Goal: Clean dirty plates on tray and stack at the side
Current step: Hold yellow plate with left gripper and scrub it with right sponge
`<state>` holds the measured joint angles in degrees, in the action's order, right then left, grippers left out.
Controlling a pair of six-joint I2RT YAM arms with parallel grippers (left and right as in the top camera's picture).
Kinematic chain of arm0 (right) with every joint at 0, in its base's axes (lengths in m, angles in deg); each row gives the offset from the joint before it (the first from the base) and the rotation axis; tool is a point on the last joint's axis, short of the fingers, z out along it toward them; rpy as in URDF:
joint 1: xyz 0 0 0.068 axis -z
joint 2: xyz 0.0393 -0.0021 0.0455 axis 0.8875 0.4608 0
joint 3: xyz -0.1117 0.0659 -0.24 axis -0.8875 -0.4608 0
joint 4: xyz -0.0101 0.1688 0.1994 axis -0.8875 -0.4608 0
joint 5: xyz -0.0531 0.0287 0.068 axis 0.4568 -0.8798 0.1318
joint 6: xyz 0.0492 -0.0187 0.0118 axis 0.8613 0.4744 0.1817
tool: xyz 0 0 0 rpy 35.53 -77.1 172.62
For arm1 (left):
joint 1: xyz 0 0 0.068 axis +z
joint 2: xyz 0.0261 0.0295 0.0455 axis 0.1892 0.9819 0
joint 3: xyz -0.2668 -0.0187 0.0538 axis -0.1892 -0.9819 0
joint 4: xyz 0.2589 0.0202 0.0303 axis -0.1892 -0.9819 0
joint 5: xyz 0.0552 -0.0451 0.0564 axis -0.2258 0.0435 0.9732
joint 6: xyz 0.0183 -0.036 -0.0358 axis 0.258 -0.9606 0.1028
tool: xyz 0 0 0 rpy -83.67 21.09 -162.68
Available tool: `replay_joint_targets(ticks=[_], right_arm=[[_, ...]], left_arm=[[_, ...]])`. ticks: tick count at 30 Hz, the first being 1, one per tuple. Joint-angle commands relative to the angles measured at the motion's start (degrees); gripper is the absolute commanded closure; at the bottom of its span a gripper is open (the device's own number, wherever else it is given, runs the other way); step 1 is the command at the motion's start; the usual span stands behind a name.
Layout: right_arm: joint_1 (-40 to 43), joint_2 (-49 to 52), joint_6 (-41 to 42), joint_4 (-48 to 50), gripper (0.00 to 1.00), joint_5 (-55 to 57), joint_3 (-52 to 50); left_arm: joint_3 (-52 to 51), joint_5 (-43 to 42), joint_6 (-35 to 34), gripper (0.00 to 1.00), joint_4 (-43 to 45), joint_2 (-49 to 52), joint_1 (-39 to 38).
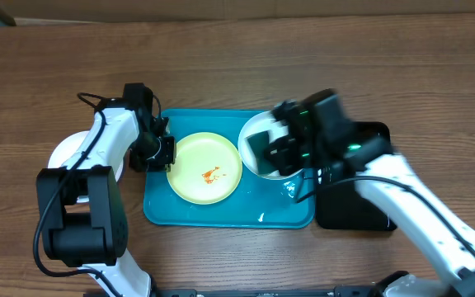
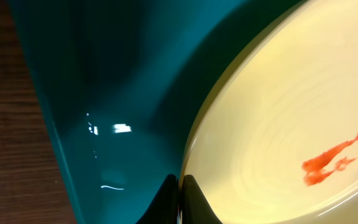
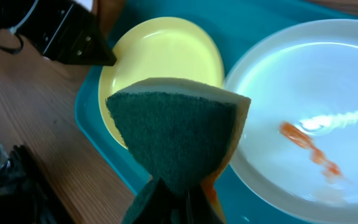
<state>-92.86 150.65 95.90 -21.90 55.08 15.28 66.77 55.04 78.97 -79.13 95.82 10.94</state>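
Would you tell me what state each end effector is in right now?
Left end effector: closed at rim of yellow plate.
Right end effector: closed on sponge.

two arms, same build: white shells on the long links, black housings at the joints. left arm (image 1: 110,136) with a chunky black elbow (image 1: 77,216), boxy with rounded corners, thin black cable (image 1: 89,99) looping off up near the wrist. left gripper (image 1: 169,153) all black and blocky from above; up close just two dark tapered fingertips (image 2: 197,208). right arm (image 1: 423,206) blurry at the top end, white forearm, another black cable (image 1: 349,176) along it, tiny green lights (image 1: 355,149) on the black housing. right gripper (image 3: 176,208) dark too, fingers (image 3: 143,208) barely showing past the edge of its own camera view.
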Motion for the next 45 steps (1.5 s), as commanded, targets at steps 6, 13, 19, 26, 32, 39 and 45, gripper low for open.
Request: replay_joint_targets(ticks=[6,13,19,26,32,39,45], right_arm=[[-9.9,10.1,8.0,10.0,0.96,3.3,0.2],[-14.3,15.3,9.1,15.6,0.96,7.4,0.2],[-17.0,18.4,9.3,17.5,0.96,8.1,0.2],[-18.9,18.7,9.2,19.1,0.96,13.6,0.2],[-19.3,19.9,9.0,20.3,0.96,14.2,0.2],[-21.1,22.2,9.0,23.2,0.96,13.8,0.2],[-21.6,23.3,8.6,24.0,0.96,16.8,0.2]], left_arm=[[0.8,0.2,-1.2,0.96,-1.0,0.3,-3.3],[0.8,-0.2,-1.7,0.96,-1.0,0.3,-4.2],[0.8,-0.2,-1.7,0.96,-0.9,0.3,-4.2],[0.8,-0.4,-2.1,0.96,-1.0,0.3,-4.2],[0.8,-0.4,-2.1,0.96,-1.0,0.3,-4.2],[0.8,-0.5,-2.1,0.96,-1.0,0.3,-4.2],[0.8,-0.5,-2.1,0.96,-1.1,0.3,-4.2]])
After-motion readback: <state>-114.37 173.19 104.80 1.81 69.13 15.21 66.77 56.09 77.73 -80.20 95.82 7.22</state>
